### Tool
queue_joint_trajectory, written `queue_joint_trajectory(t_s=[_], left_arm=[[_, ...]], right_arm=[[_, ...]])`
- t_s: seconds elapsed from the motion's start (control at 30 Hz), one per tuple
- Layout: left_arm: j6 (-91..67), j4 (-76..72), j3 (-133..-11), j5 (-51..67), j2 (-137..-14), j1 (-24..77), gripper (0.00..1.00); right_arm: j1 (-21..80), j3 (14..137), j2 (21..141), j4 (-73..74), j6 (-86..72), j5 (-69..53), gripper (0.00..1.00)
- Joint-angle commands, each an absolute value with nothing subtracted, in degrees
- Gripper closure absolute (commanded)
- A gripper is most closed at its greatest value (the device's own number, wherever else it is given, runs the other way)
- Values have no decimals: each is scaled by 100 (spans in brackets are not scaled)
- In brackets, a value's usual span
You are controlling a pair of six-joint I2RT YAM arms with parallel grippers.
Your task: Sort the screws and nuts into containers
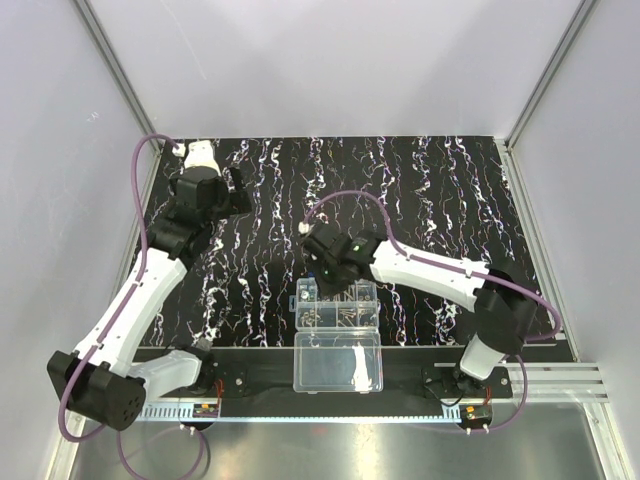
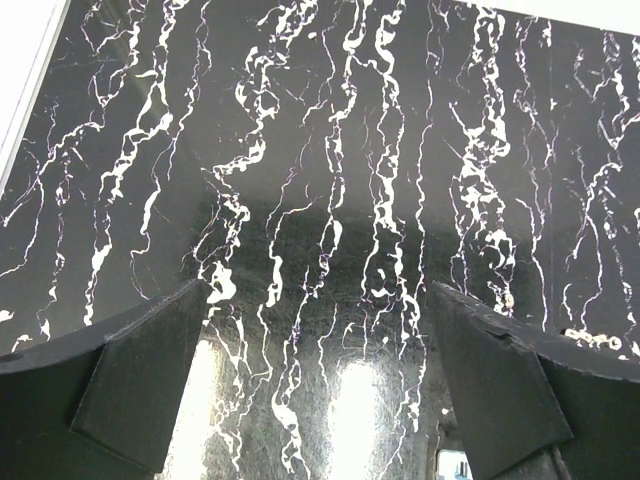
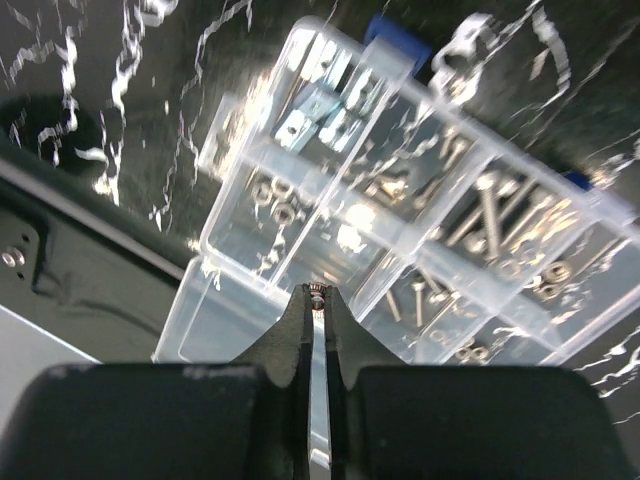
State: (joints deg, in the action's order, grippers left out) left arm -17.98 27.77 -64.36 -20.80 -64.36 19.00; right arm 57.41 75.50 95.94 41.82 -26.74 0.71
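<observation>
Right claw (image 3: 317, 297), pinched on a tiny fastener (image 3: 316, 290) (screw or nut unclear), hovers above the containers (image 3: 232, 236) for release; left claw (image 2: 318, 292) gapes empty.

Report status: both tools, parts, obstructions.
Left tool open, empty, over the mat. Right tool shut on a tiny metal piece, screw or nut unclear, above the organizer box. Nothing seen blocking.

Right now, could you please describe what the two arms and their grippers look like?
The left arm and right arm have white shells with black joints and bases; a purple cable loops along each. The left gripper and right gripper have matte black, wedge-shaped fingers. A green light shows near the right wrist.
</observation>
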Motion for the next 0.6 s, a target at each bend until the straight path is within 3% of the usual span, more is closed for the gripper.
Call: queue_joint_trajectory(t_s=[0.0,0.57], left_arm=[[-1872,2646,-6645,-2039,-6223,1872,1],[-1898,2628,-6627,-1934,-6240,1872,1]], right_arm=[[5915,7383,9562,4043,-2900,88,100],[6108,7225,9975,3903,-2944,150,100]])
